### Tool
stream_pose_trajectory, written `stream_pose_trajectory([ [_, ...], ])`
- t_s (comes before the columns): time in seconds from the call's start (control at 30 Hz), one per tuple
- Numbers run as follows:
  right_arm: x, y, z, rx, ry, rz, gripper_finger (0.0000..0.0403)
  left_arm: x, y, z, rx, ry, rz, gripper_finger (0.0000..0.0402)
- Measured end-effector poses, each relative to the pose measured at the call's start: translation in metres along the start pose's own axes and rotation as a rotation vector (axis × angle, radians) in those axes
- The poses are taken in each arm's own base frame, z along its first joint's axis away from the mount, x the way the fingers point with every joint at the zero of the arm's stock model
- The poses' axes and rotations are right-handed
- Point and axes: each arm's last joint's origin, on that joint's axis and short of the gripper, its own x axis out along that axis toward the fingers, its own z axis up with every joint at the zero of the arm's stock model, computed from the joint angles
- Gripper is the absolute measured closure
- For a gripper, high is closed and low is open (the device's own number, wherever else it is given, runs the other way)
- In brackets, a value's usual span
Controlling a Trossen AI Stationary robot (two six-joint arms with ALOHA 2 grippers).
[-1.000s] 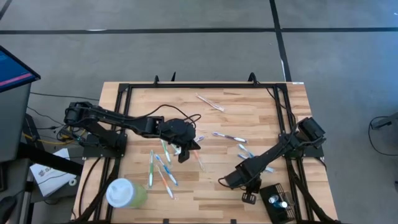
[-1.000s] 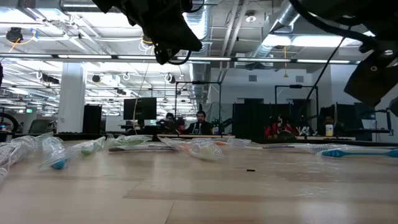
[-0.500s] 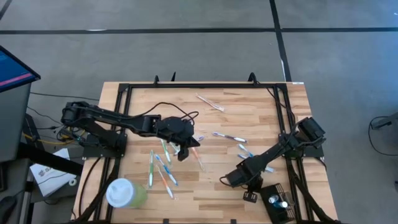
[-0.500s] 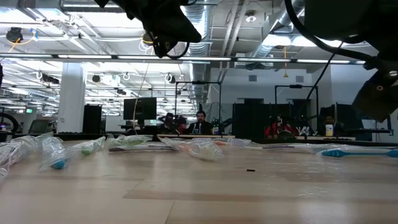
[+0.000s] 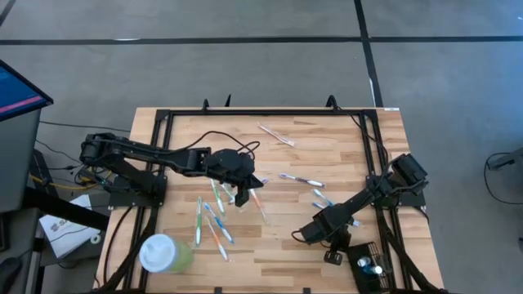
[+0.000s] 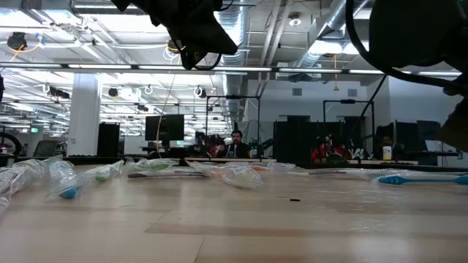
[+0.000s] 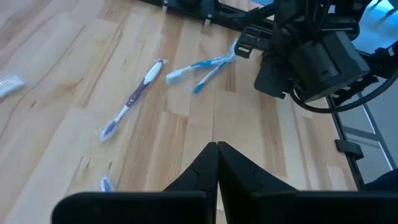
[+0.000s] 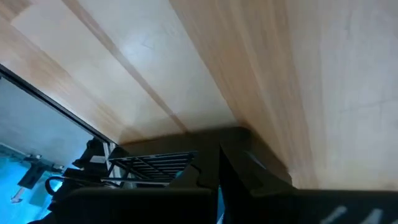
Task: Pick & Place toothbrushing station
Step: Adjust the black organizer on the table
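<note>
The wooden table [image 5: 327,147] carries scattered toothbrushes [image 5: 214,220]. The black holder [image 5: 372,268] sits at the near right corner, just beside the right pincer [image 5: 333,255], which is clenched and empty, its arm stretched low from the right edge. The left pincer [image 5: 243,196] hangs clenched over the toothbrushes mid-table.

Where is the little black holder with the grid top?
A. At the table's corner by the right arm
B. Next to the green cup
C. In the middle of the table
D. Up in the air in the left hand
A: in the high view the black holder sits at the table's near right corner, just past the right hand, far from the green cup.
</note>
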Motion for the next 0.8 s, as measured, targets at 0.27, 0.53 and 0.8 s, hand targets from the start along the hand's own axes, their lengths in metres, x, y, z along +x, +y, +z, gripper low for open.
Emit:
stream_pose_trajectory([
  [0.27,0.0002,-0.0044,-0.0039,0.028,0.032,-0.040,0.0403,0.0000,0.0004,0.0003,-0.013,-0.007,0.020,0.0401],
  [0.53,-0.0001,-0.0071,-0.0060,0.016,0.042,-0.072,0.0403,0.0000,0.0014,0.0011,-0.027,-0.016,0.029,0.0401],
  [0.8,-0.0076,-0.0054,-0.0069,-0.085,-0.059,-0.156,0.0403,0.0001,0.0014,0.0011,-0.043,-0.017,0.029,0.0401],
])
